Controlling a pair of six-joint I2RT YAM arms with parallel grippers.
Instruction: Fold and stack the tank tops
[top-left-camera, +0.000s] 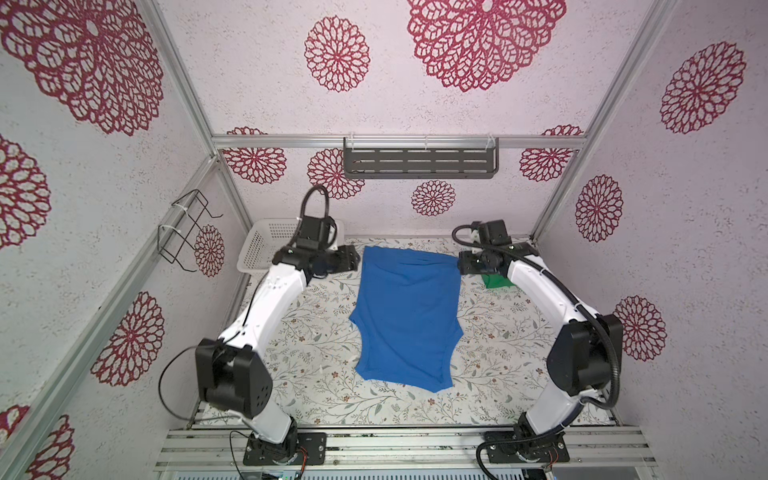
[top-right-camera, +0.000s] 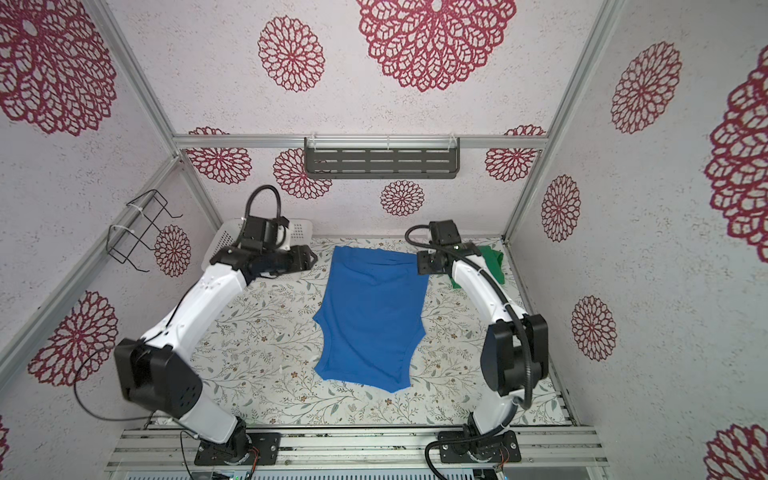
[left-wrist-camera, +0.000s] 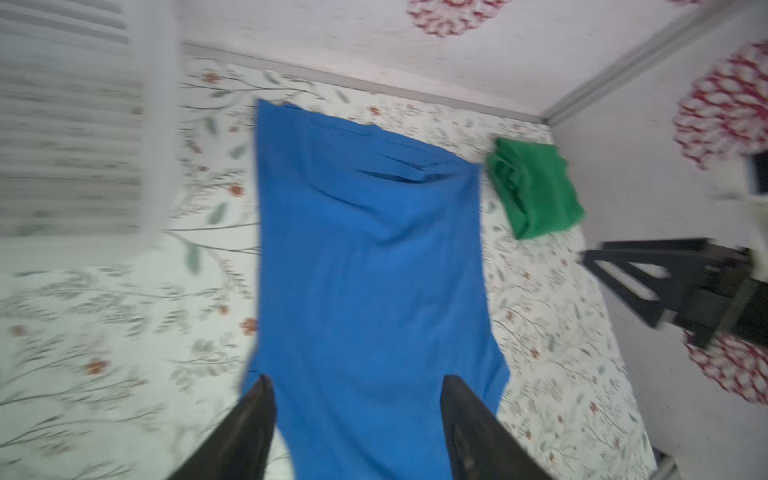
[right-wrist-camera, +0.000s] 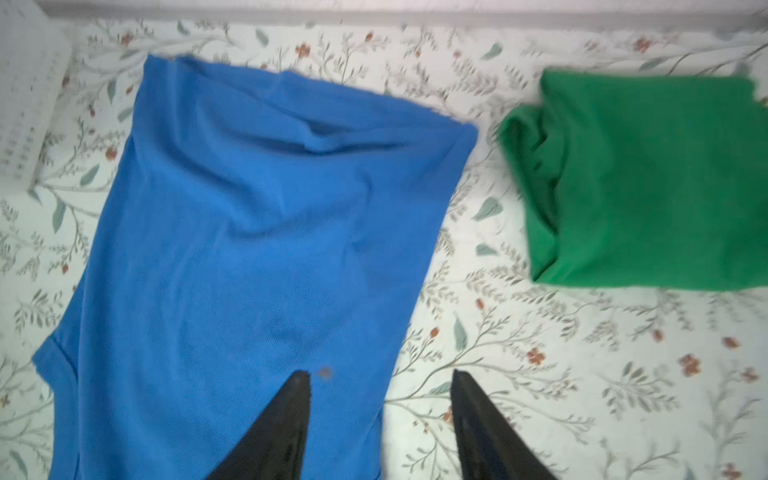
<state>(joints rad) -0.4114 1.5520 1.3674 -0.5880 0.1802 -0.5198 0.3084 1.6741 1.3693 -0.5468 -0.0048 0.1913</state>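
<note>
Blue tank top (left-wrist-camera: 370, 270) is the cloth below both pairs of my jaws, and neither pair grips it. In the left wrist view my left jaws stand parted above it with nothing between them. In the right wrist view my right jaws are also parted and empty, one finger over the cloth's side edge, the other over the bare floral surface (right-wrist-camera: 540, 374). In both top views my left jaws sit just beside the cloth's far left corner and my right jaws at its far right corner. From there the blue top (top-left-camera: 407, 316) lies spread flat down the middle of the surface. Its straight hem is toward the back wall with a few creases, and its armhole cut-outs are toward the near end. Further right, the green tank top (right-wrist-camera: 648, 187) lies folded into a compact bundle in the far right corner. It is apart from the blue one and partly hidden behind my right arm in the top views. A white perforated basket (top-left-camera: 259, 245) stands in the far left corner, behind my left arm.
</note>
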